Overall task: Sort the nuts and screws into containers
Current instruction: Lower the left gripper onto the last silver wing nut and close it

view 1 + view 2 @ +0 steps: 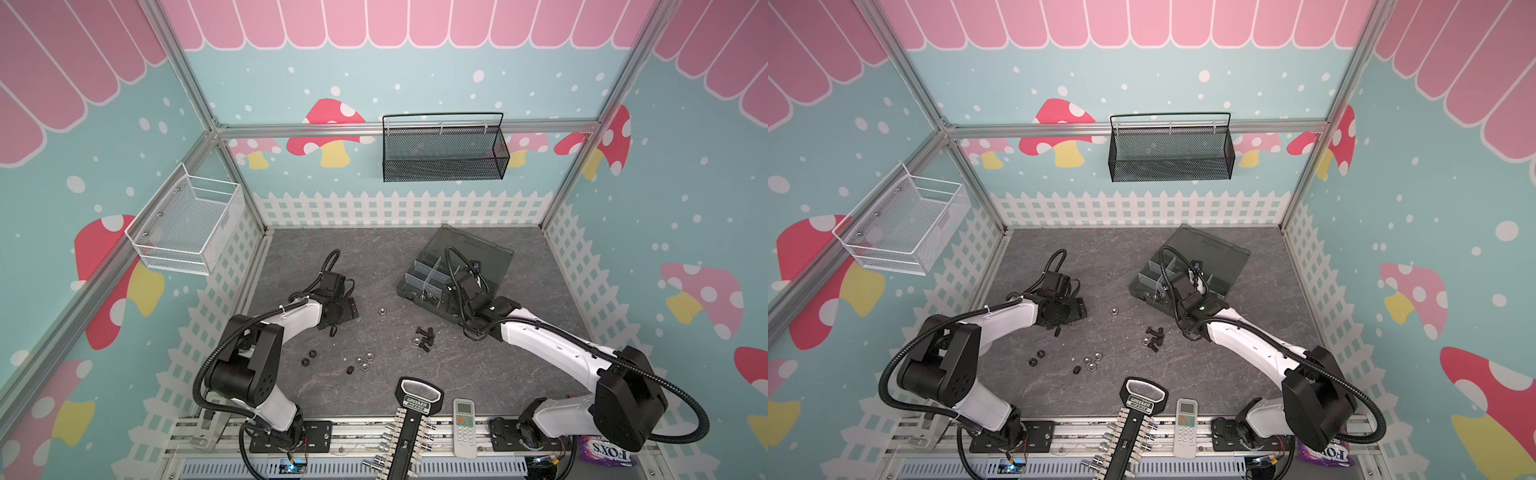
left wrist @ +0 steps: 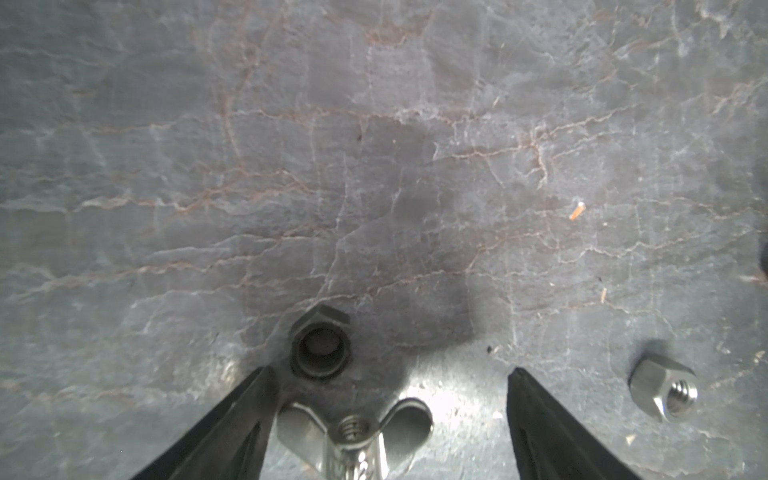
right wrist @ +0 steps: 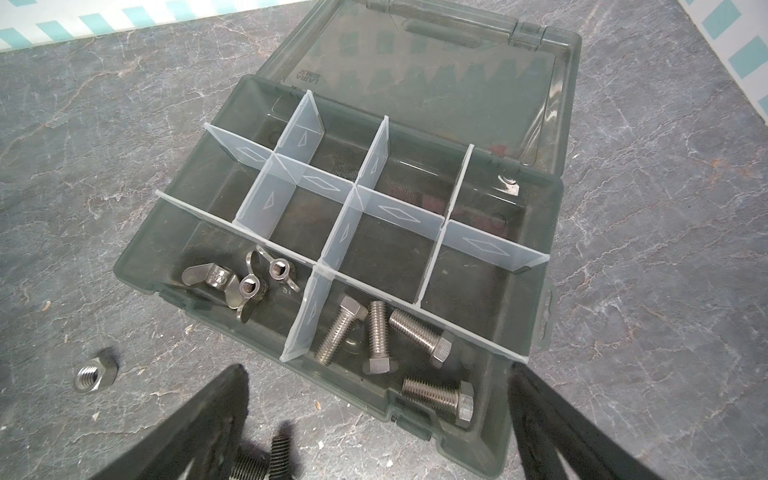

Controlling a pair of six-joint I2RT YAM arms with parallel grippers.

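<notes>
My left gripper (image 2: 390,374) is open low over the table, with a silver wing nut (image 2: 353,432) lying loose between its fingers. A black hex nut (image 2: 320,347) sits just past one fingertip and a silver hex nut (image 2: 665,390) lies off to the side. My right gripper (image 3: 378,374) stands wide open over the front edge of the open organiser box (image 1: 432,259). One compartment holds wing nuts (image 3: 237,282); the one beside it holds several silver hex screws (image 3: 386,340). Black screws (image 1: 424,336) and several loose nuts (image 1: 363,360) lie mid-table.
A socket rack (image 1: 409,432) and a white remote control (image 1: 464,428) lie at the table's front edge. A black mesh basket (image 1: 444,149) hangs on the back wall. On the left wall hangs a white wire basket (image 1: 187,226). The box lid (image 1: 469,245) lies open behind.
</notes>
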